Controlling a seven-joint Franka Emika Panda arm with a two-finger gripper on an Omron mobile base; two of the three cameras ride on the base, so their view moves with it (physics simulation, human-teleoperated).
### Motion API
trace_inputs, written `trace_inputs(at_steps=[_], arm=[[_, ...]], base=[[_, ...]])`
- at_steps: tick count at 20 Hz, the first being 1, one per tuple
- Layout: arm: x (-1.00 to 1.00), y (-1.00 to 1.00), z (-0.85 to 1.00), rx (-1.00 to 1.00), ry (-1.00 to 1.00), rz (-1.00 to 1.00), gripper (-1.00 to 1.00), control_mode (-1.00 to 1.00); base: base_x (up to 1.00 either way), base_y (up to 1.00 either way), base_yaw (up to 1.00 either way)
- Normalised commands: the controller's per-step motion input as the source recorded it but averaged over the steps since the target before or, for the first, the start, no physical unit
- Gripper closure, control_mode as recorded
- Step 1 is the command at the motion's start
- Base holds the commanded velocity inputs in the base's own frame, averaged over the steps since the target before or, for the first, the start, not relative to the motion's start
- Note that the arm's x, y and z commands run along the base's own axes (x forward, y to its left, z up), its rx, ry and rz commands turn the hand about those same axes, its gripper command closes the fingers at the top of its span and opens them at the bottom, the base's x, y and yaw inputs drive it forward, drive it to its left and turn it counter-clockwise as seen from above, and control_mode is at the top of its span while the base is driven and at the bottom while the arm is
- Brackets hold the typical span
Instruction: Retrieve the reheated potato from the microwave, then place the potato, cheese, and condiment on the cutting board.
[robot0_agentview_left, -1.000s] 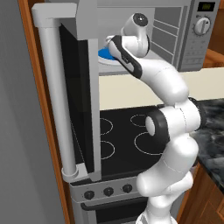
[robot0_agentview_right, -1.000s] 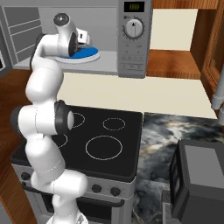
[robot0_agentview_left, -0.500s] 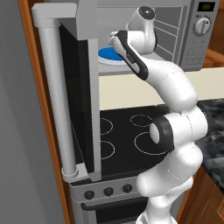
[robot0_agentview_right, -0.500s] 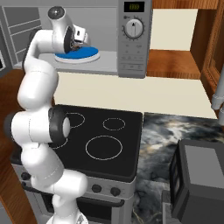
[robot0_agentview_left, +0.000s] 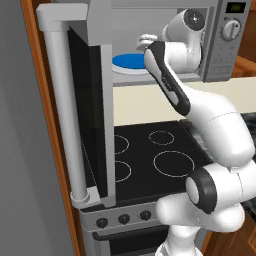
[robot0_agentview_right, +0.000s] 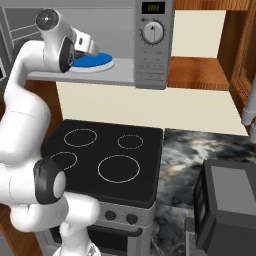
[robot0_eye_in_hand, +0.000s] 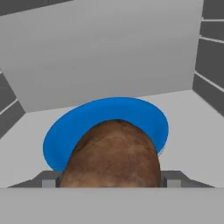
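Brown and rough-skinned, the potato (robot0_eye_in_hand: 114, 154) is held between the gripper's fingers above the blue plate (robot0_eye_in_hand: 87, 120) inside the microwave (robot0_agentview_right: 152, 55), and the hand view cuts off its lower part. On either side of the potato two grey finger tips (robot0_eye_in_hand: 49, 179) stand level with its flanks, spread about as wide as the potato. They hold it, though the contact line is hidden at the bottom of that view.

From the left base view the gripper (robot0_agentview_left: 146, 41) reaches into the microwave above the plate, but the arm's forearm covers much of it and the potato is hidden there. The open microwave door (robot0_agentview_left: 82, 110) blocks the left part of the cavity. In the right base view the arm's wrist covers the left half of the plate.

Beside the cavity, the microwave panel carries a small display (robot0_agentview_right: 153, 7) with green digits too small to read, and a round white knob (robot0_agentview_right: 153, 33) below it. Below the microwave lies a black stove top (robot0_agentview_right: 105, 160).
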Motion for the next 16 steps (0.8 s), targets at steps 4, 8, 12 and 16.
trace_inputs(at_steps=[4, 8, 12, 16], arm=[[-1.0, -0.21, 0.33, 0.01, 0.0, -0.02, 1.0, -1.0], [-1.0, -0.19, 0.17, 0.0, 0.0, -0.02, 1.0, -1.0], [-1.0, -0.13, 0.0, 0.0, 0.01, 0.0, 1.0, -1.0], [-1.0, -0.02, -0.1, 0.0, 0.1, -0.01, 1.0, -1.0]], base=[[0.0, 0.0, 0.0], [0.0, 0.0, 0.0], [0.0, 0.0, 0.0], [0.0, 0.0, 0.0]])
